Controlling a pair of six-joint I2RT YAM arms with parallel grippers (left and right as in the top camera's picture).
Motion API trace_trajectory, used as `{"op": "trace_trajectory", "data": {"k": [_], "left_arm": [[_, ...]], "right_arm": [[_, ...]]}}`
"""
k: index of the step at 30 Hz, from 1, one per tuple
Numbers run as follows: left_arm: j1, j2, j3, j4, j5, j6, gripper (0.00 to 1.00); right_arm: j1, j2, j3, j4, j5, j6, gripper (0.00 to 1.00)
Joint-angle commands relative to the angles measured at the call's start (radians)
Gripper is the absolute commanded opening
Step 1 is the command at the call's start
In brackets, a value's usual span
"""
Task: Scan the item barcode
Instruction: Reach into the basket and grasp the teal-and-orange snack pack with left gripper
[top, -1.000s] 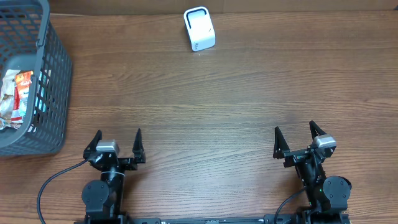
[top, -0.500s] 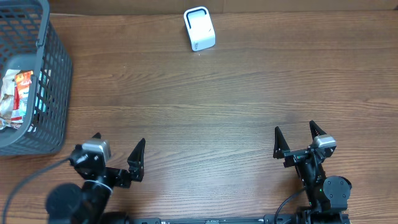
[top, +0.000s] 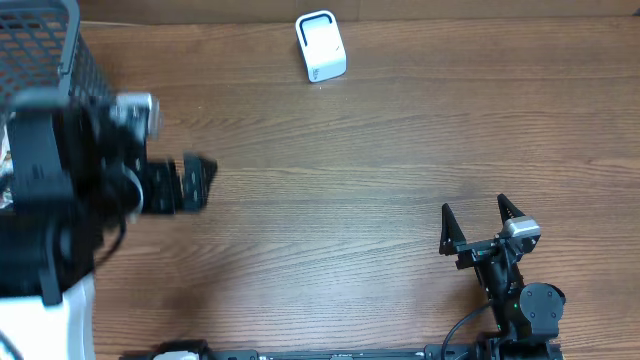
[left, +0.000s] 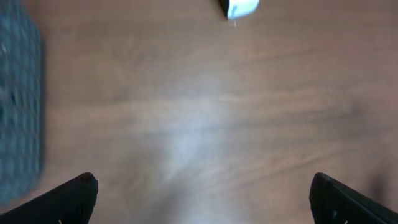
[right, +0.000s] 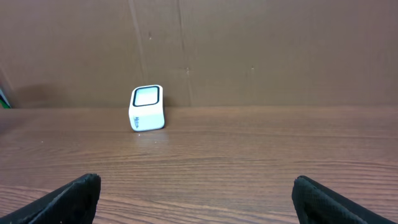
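Observation:
The white barcode scanner (top: 321, 46) stands at the table's far edge; it also shows in the right wrist view (right: 147, 107) and at the top of the blurred left wrist view (left: 241, 7). My left arm is raised and blurred over the grey basket (top: 45, 35) at the far left. Its gripper (top: 200, 183) is open, with bare wood between its fingers (left: 202, 200). The item is hidden under that arm. My right gripper (top: 480, 225) rests open at the near right, empty (right: 196, 198), facing the scanner.
The basket's grey mesh wall (left: 18, 106) fills the left edge of the left wrist view. A brown cardboard wall (right: 249, 50) stands behind the scanner. Bare wooden tabletop (top: 350, 170) lies between the arms and the scanner.
My left arm has lifted from its rest at the near left and swung up and left towards the basket, now covering the packets inside. The right arm has not moved.

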Motion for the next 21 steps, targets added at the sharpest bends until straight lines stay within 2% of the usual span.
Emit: {"op": "trace_trajectory", "data": {"k": [1, 3, 6, 8, 12, 16, 21], "left_arm": [[-0.006, 0.081, 0.119, 0.010, -0.071, 0.023, 1.00], [-0.006, 0.109, 0.152, 0.050, -0.179, 0.047, 1.00], [0.010, 0.137, 0.156, 0.186, -0.409, 0.022, 1.00], [0.045, 0.158, 0.156, 0.277, -0.489, 0.022, 1.00], [0.149, 0.199, 0.156, 0.399, -0.520, 0.042, 1.00], [0.282, 0.244, 0.156, 0.422, -0.504, 0.042, 1.00], [0.465, 0.328, 0.156, 0.414, -0.380, 0.072, 0.99]], "right_arm": [[-0.004, -0.008, -0.011, 0.005, -0.001, -0.007, 1.00], [-0.004, -0.008, -0.011, 0.005, -0.001, -0.007, 1.00], [-0.004, -0.008, -0.011, 0.005, -0.001, -0.007, 1.00], [-0.004, -0.008, -0.011, 0.005, -0.001, -0.007, 1.00], [-0.004, -0.008, -0.011, 0.005, -0.001, -0.007, 1.00], [-0.004, -0.008, -0.011, 0.005, -0.001, -0.007, 1.00], [-0.004, -0.008, -0.011, 0.005, -0.001, -0.007, 1.00]]}}
